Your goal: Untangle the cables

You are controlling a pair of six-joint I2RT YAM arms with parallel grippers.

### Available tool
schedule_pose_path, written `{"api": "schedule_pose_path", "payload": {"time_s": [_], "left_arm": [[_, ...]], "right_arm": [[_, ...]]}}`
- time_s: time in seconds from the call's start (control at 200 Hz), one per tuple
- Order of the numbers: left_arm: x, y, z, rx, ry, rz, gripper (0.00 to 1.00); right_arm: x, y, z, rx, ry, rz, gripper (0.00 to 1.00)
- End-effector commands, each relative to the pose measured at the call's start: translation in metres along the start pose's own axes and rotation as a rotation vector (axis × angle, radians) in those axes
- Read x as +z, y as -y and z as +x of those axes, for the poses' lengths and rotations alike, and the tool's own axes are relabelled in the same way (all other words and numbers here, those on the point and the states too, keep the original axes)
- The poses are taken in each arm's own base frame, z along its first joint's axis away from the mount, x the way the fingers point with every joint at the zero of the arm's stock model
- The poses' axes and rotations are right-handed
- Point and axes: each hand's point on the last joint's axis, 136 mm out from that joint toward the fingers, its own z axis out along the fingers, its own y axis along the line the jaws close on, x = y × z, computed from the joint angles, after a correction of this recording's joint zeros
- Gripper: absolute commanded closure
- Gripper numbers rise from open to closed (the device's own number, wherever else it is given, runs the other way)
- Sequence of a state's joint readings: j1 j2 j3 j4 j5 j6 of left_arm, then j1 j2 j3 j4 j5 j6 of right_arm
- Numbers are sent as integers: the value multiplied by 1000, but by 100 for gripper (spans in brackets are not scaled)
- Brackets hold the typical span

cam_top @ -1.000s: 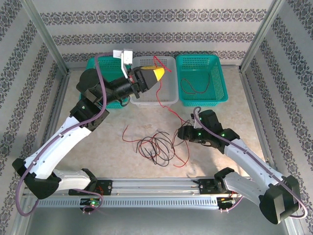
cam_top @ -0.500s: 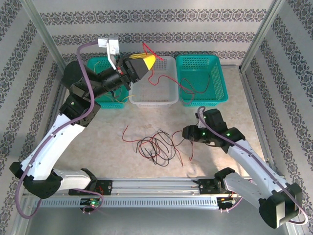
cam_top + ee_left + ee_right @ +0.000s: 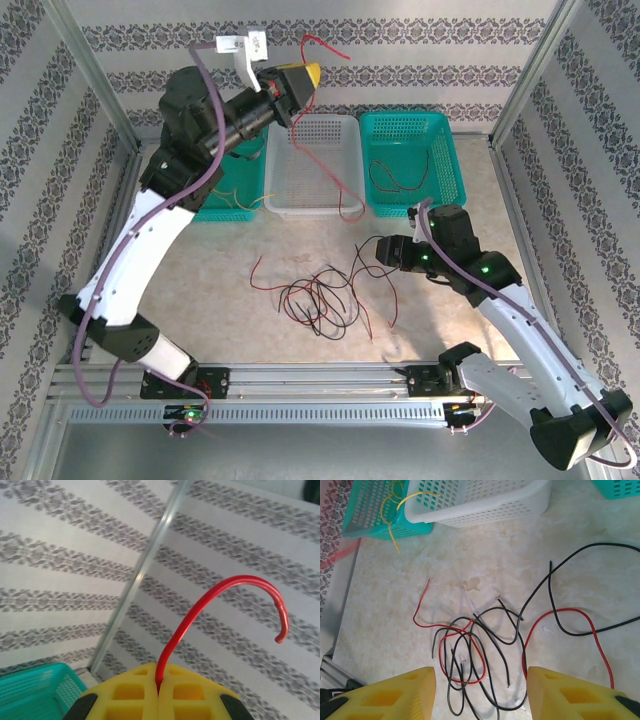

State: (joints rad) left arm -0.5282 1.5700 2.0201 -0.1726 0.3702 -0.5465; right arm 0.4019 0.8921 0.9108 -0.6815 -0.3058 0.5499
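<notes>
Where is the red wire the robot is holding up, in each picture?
Top external: red cable pokes from the left gripper, top middle.
Left wrist: red cable arcs up from between the yellow fingers.
Right wrist: loose red wires lie there; cannot tell which is it.
Shared landmark: the right teal basket.

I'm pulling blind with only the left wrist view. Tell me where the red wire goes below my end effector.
Observer: From the left end effector the red wire hangs down across the white basket toward the table.
Operator: Report the right end effector.
Observer: The right end effector is open and empty, facing the tangle on the table.
Operator: Check the right-hand basket.
Observer: A black wire lies in that teal basket.
</notes>
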Motion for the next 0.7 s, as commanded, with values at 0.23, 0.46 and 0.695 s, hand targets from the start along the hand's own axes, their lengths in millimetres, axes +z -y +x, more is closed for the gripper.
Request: {"api": "schedule_pose_path", "payload": {"time_s": [0.23, 0.46, 0.695], "left_arm": [[82, -36, 7, -168, 66, 142, 100], [143, -65, 24, -287, 126, 251, 100], [184, -131, 72, -386, 199, 192, 100]], "right_arm": [[-22, 22, -3, 57, 91, 122, 49], [-14, 41, 14, 172, 79, 157, 50], [-27, 46, 21, 161, 67, 192, 50]]}}
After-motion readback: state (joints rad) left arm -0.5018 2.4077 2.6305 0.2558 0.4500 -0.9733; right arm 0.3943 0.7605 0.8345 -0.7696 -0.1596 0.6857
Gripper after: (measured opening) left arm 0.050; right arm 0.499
